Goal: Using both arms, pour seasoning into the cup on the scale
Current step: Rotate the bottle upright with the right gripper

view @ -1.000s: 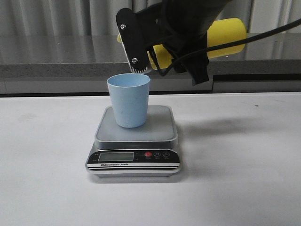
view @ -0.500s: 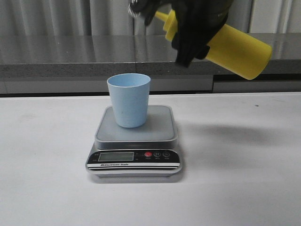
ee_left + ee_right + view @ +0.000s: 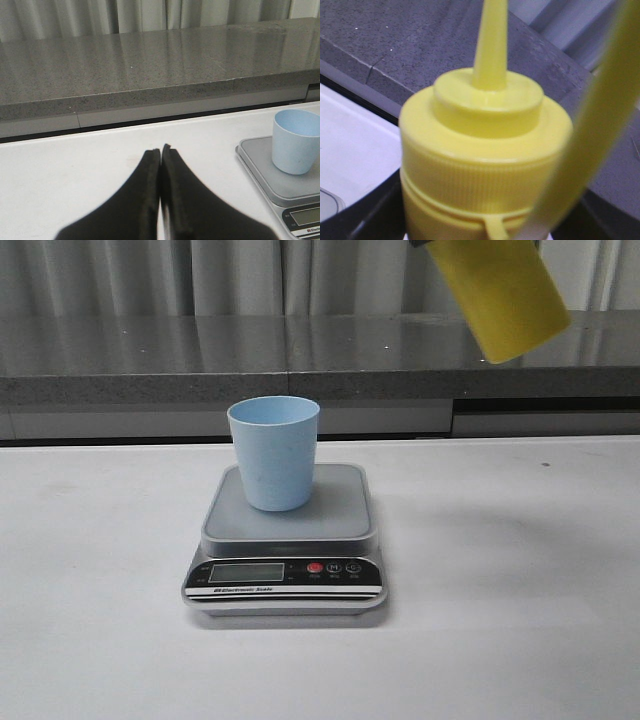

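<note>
cup [image 3: 273, 453] stands on scale [image 3: 287, 540] (white tabletop [image 3: 520, 620]); seasoning [image 3: 503, 292] aloft at 1 o'clock, right tool's grip unclear; left tool [image 3: 160, 151] together.

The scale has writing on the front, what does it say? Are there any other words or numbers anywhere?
White strip of print on the scale, under its screen: "Electronic Scale".
Screen: blank, no numbers.
Signs on the buttons beside the red button: too small to read.
Cup and yellow bottle: no writing.
</note>
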Controlling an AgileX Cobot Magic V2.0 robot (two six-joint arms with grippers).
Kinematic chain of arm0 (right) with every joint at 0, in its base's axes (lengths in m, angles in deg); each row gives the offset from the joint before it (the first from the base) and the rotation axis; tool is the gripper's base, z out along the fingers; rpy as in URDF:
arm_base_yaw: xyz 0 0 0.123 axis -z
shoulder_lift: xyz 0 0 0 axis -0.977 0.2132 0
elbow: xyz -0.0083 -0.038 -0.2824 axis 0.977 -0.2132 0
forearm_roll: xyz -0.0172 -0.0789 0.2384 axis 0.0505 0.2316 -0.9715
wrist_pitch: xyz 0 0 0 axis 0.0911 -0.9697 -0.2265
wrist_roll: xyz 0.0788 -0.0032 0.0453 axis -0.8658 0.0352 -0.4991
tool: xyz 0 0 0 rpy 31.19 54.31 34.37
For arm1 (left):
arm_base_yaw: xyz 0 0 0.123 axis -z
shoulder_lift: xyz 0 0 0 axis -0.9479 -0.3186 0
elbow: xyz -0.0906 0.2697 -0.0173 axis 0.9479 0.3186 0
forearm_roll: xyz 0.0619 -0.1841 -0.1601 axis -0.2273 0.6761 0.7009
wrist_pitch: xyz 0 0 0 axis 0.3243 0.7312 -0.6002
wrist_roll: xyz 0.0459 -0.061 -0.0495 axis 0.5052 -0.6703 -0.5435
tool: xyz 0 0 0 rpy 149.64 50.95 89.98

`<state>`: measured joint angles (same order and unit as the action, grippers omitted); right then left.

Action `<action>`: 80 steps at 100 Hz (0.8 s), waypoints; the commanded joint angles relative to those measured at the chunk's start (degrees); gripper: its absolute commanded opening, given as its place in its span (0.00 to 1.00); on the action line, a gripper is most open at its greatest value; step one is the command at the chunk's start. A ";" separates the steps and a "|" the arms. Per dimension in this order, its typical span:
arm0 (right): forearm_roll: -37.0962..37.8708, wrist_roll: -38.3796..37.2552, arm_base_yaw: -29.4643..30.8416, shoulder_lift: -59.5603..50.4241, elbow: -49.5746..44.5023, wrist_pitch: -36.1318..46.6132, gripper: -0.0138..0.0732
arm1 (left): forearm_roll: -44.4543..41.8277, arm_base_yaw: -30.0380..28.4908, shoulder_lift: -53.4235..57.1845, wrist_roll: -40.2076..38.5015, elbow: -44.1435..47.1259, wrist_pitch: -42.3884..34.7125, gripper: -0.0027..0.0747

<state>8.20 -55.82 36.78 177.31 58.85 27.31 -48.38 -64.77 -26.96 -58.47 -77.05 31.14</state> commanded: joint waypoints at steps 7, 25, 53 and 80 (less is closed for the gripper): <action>2.75 -1.18 0.52 -2.66 1.37 0.35 0.48 | 0.60 -0.22 -0.37 -0.64 -1.50 -4.65 0.01; 2.75 -3.77 0.52 -2.66 1.37 1.60 0.48 | 0.60 -0.22 -0.37 -0.64 -1.50 -4.65 0.01; 0.71 -4.92 3.06 -2.66 1.37 4.36 0.48 | 0.60 -0.22 -0.37 -0.64 -1.50 -4.65 0.01; -8.62 -0.26 6.42 -2.78 1.37 10.01 0.48 | 0.60 -0.22 -0.37 -0.64 -1.50 -4.65 0.01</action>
<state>2.05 -59.67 41.71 177.23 58.74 34.58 -48.38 -64.77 -26.96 -58.51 -77.05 31.14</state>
